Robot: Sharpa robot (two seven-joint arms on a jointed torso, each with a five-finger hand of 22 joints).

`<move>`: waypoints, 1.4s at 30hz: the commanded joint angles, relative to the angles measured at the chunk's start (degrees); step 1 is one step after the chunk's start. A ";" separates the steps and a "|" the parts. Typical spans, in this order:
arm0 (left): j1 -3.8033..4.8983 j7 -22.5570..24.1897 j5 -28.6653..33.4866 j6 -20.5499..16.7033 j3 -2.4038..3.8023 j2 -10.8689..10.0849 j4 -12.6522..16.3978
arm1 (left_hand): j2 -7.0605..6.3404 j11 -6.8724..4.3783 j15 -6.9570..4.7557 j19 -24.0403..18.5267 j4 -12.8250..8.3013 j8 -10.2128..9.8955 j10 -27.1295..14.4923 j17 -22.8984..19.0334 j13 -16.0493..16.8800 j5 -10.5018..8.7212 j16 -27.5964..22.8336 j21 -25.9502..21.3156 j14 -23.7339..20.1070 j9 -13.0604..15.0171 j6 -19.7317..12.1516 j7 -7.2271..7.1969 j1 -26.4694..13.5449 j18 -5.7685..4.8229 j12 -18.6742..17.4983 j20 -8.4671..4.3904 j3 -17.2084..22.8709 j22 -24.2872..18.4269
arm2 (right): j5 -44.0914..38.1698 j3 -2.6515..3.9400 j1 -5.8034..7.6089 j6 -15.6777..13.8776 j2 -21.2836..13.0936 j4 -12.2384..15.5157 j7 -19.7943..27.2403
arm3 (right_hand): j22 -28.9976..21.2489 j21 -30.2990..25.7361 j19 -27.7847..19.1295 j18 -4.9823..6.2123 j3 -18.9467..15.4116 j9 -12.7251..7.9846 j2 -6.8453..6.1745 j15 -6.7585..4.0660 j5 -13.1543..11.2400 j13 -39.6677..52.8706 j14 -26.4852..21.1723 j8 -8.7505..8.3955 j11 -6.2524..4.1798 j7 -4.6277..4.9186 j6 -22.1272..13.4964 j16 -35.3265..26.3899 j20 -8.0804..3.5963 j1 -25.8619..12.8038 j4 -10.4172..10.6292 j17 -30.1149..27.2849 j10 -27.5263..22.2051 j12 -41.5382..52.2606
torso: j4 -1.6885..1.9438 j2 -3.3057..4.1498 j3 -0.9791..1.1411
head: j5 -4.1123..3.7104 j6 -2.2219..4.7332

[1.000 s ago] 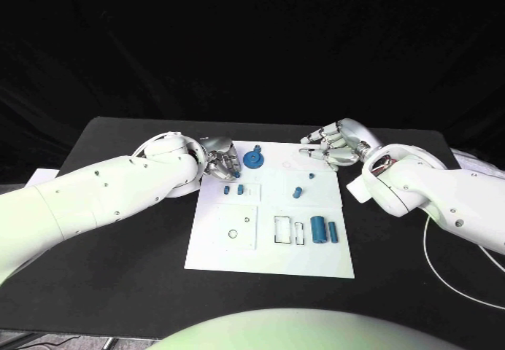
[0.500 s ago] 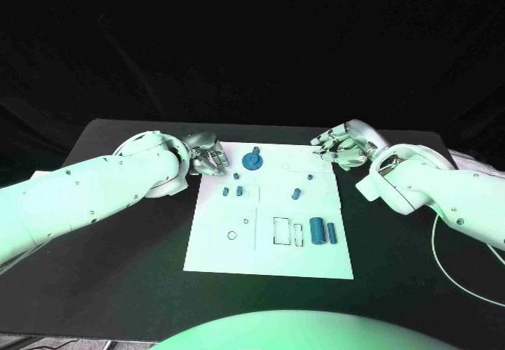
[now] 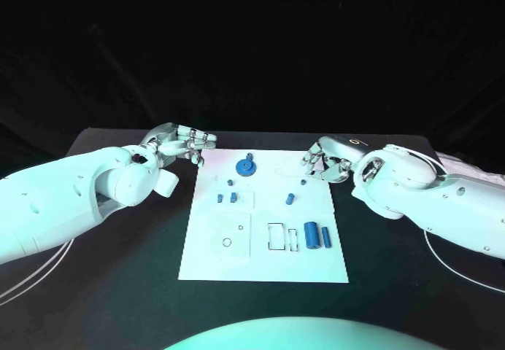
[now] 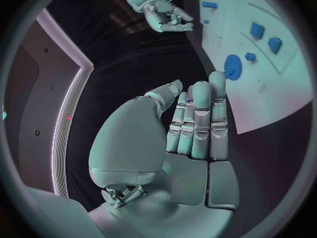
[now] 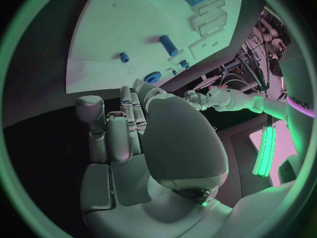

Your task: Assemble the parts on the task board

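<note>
Left hand empty, beside task board

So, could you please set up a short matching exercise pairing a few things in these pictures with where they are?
Things:
1. blue gear
2. two large blue cylinders
3. left robot hand
4. right robot hand

Places:
A. at the task board's far left corner, holding nothing
B. on the board near its far edge
C. at the board's far right edge, holding nothing
D. on the board's right side, nearer the robot

Pairs: 1-B, 2-D, 3-A, 4-C
</note>
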 commanded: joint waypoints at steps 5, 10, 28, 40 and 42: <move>-0.27 8.74 21.39 0.35 -0.06 -1.27 2.80 | 0.52 0.00 -0.02 -0.24 0.02 0.44 -0.22 -0.22 0.26 -0.18 -0.04 -0.63 -0.65 -0.06 -0.25 0.14 -0.25 0.63 0.79 0.00 -1.08 -0.35 | -13.38 -0.03 -0.57 5.99 1.13 0.59 -5.57 | -0.54 -0.09 -0.64 0.05 2.09 -0.18 -0.45 -1.77 -1.69 -3.16 2.74 -0.52 -0.91 -0.79 1.03 -0.22 -1.38 -0.46 -0.20 -0.56 0.68 -1.33 | 0.13 0.00 -0.19 | -0.22 0.29; -0.39 9.38 21.96 0.44 -0.10 -1.79 4.19 | 0.66 0.12 0.12 -0.16 0.43 0.67 -0.80 -0.48 0.50 -0.21 0.04 -1.13 -0.87 -0.08 -0.25 0.24 -0.60 0.57 1.46 0.08 -2.45 -0.72 | -14.36 -0.11 -0.76 7.25 1.95 0.19 -6.12 | -0.91 -0.38 -0.85 0.09 2.52 -0.36 -0.78 -1.93 -2.51 -4.29 2.67 -0.69 -1.01 -0.94 0.70 -0.60 -1.63 -0.91 -0.16 -1.08 0.37 -1.87 | 0.00 0.08 -0.08 | -0.10 0.42; -0.44 9.53 22.13 0.62 -0.11 -2.60 5.64 | 0.43 0.25 0.29 0.17 1.68 1.05 -2.11 -1.17 1.02 -0.60 0.27 -2.47 -1.28 -0.16 -0.68 0.26 -1.58 0.58 3.14 0.27 -6.75 -1.77 | -14.55 -1.22 -1.06 9.11 4.34 -2.39 -5.85 | -1.20 -0.65 -0.97 0.11 3.46 -0.55 -0.63 -1.92 -3.11 -5.63 2.67 -0.64 -0.89 -0.77 0.54 -0.83 -1.79 -0.90 -0.47 -1.39 0.34 -2.24 | -0.02 0.11 0.13 | 0.03 0.00; -0.44 9.10 21.27 1.25 -0.11 -2.65 5.53 | 0.59 0.26 0.31 0.29 1.59 1.14 -2.63 -1.44 1.16 -0.66 0.31 -2.94 -1.51 -0.18 -0.94 0.29 -0.86 0.59 3.70 0.29 -7.85 -2.13 | -13.82 -1.32 -1.33 7.60 5.23 -3.20 -4.74 | -0.99 -0.57 -0.77 0.04 4.72 -0.57 0.25 -1.65 -3.43 -6.64 2.72 -0.50 -0.65 -0.50 1.00 -0.77 -1.71 -1.09 -0.57 -1.32 1.14 -2.10 | -0.10 0.10 0.09 | 0.03 -0.17; -0.44 8.92 20.98 1.48 -0.11 -2.64 5.47 | 0.53 0.30 0.34 0.29 1.61 1.17 -2.75 -1.52 1.20 -0.69 0.30 -3.07 -1.61 -0.18 -1.00 0.31 -0.83 0.58 3.84 0.31 -8.19 -2.22 | -13.79 -1.33 -1.34 7.65 5.29 -3.25 -4.65 | -0.97 -0.56 -0.74 0.03 4.95 -0.55 0.40 -1.58 -3.60 -6.85 2.74 -0.46 -0.61 -0.46 1.16 -0.74 -1.67 -1.22 -0.56 -1.29 1.36 -2.05 | -0.08 0.08 0.06 | 0.00 -0.24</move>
